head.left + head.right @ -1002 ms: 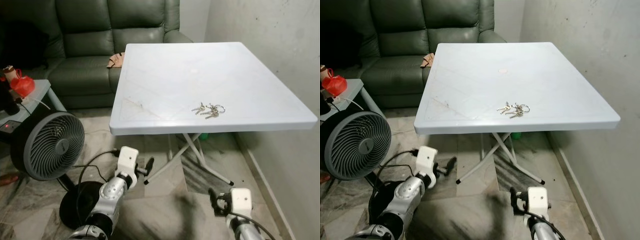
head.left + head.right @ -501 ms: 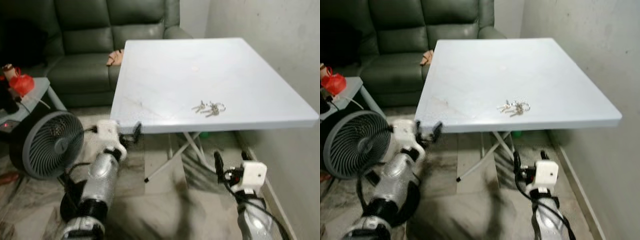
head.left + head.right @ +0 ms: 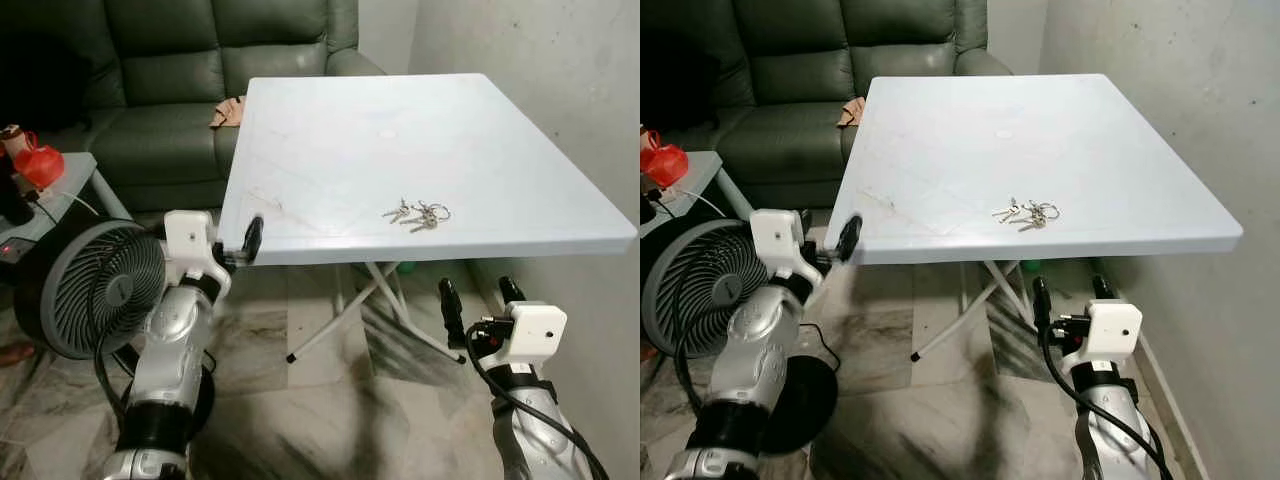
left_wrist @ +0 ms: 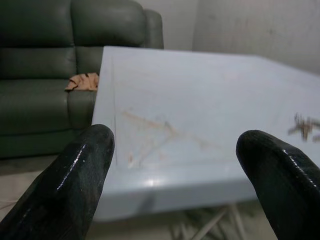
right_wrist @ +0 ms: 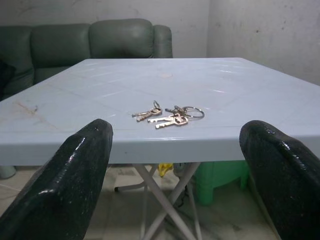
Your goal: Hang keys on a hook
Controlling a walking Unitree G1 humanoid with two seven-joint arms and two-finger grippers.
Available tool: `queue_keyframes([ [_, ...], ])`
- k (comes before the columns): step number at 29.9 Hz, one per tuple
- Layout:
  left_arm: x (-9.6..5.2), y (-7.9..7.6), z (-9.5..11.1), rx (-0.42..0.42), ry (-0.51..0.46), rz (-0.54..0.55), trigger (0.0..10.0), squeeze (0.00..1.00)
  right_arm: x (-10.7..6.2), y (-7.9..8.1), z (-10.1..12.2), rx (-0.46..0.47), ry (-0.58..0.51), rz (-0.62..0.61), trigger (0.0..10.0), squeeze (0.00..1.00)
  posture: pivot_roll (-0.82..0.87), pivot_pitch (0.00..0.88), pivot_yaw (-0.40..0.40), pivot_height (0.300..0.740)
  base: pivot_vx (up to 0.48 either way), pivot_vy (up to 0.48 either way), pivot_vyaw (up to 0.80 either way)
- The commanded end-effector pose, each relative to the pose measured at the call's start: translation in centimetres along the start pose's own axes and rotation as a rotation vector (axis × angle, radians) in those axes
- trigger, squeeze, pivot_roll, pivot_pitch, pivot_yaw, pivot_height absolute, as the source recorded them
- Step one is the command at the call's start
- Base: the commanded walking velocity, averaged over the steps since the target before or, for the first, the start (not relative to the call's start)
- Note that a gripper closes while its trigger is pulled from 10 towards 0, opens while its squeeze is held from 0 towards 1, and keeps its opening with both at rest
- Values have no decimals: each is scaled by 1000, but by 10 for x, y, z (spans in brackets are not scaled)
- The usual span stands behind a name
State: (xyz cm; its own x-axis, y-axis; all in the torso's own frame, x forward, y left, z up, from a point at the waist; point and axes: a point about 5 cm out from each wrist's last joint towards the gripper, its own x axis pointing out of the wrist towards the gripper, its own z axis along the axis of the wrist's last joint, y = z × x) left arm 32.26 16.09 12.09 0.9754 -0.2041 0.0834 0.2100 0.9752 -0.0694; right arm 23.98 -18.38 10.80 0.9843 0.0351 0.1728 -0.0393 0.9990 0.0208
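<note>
A bunch of keys on a ring lies flat on the white folding table, near the middle of its front edge. My left gripper is open at the table's front-left corner, higher than the tabletop. In the left wrist view its fingers frame the tabletop, with the keys far off to one side. My right gripper is open in front of the front edge, higher than the tabletop and slightly right of the keys. The right wrist view looks across the tabletop at the keys between its fingers.
A grey floor fan stands left of my left arm. A green sofa with a brown cloth is behind the table. A side table holds a red object. A wall runs along the right. Crossed table legs stand below.
Both arms have risen. The left gripper came up to the table's front-left corner, the right one to just in front of the front edge. The keys have not moved.
</note>
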Motion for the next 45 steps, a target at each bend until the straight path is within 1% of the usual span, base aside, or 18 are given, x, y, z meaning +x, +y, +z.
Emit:
queue_keyframes([
  [1, -2, -2, 4, 55, -14, -27, 10000, 0, -1, 6, 4, 3, -1, 21, 10000, 0, -108, 25, 31, 740, 0, 0, 0],
  [3, -6, -5, 6, 44, -28, -48, 10000, 0, -2, 8, 6, -9, 11, 33, 10000, 0, -112, 27, 31, 740, 0, 0, 0],
  [5, -11, -4, 9, -21, -18, -65, 10000, 0, -2, 9, 10, -4, 8, 31, 10000, 0, -116, 27, 30, 740, 0, 0, 0],
  [7, -13, -2, 14, -59, -28, -65, 10000, 0, -1, 10, 14, -5, -1, 32, 10000, 0, -116, 27, 30, 740, 0, 0, 0],
  [8, -17, 1, 18, -48, -44, -56, 10000, 0, 0, 9, 19, -9, -10, 32, 10000, 0, -116, 24, 28, 740, 0, 0, 0],
  [13, -18, 6, 19, -19, -43, -32, 10000, 0, 0, 9, 20, -11, -14, 31, 10000, 0, -103, 20, 23, 740, 0, 0, 0],
  [14, -20, 6, 20, -1, -36, -26, 10000, 0, 0, 10, 20, -9, -8, 35, 10000, 0, -103, 20, 23, 740, 0, 0, 0],
  [15, -20, 6, 20, -1, -36, -26, 10000, 0, 0, 10, 20, -9, -8, 35, 10000, 0, -103, 20, 23, 740, 0, 0, 0],
  [16, -20, 4, 19, -24, -31, -44, 10000, 0, 0, 11, 19, -8, -2, 40, 10000, 0, -93, 18, 19, 740, 0, 0, 0],
  [20, -20, 0, 17, -17, -15, -59, 10000, 0, 0, 13, 16, -18, 14, 57, 10000, 0, -84, 17, 14, 740, 0, 0, 0],
  [21, -20, -3, 16, -43, -16, -68, 10000, 0, 1, 13, 16, -19, 13, 60, 10000, 0, -78, 15, 11, 740, 0, 0, 0],
  [26, -17, -10, 15, -41, -11, -101, 10000, 0, 2, 15, 15, -18, 18, 69, 10000, 0, -70, 11, 8, 740, 0, 0, 0],
  [30, -12, -9, 18, -46, -12, -92, 10000, 0, 4, 12, 16, -25, 17, 69, 10000, 0, -63, 18, 1, 740, 0, 0, 0],
  [35, -9, -9, 19, -44, -9, -91, 10000, 0, 5, 10, 17, -27, 14, 64, 10000, 0, -66, 19, 6, 740, 0, 0, 0],
  [41, -7, -12, 18, -45, -2, -112, 10000, 0, 5, 9, 17, -28, 14, 59, 10000, 0, -67, 20, 7, 740, 0, 0, 0],
  [45, -1, -14, 22, -36, -9, -127, 10000, 0, 6, 9, 17, -31, 17, 63, 10000, 0, -64, 21, 8, 740, 0, 0, 0],
])
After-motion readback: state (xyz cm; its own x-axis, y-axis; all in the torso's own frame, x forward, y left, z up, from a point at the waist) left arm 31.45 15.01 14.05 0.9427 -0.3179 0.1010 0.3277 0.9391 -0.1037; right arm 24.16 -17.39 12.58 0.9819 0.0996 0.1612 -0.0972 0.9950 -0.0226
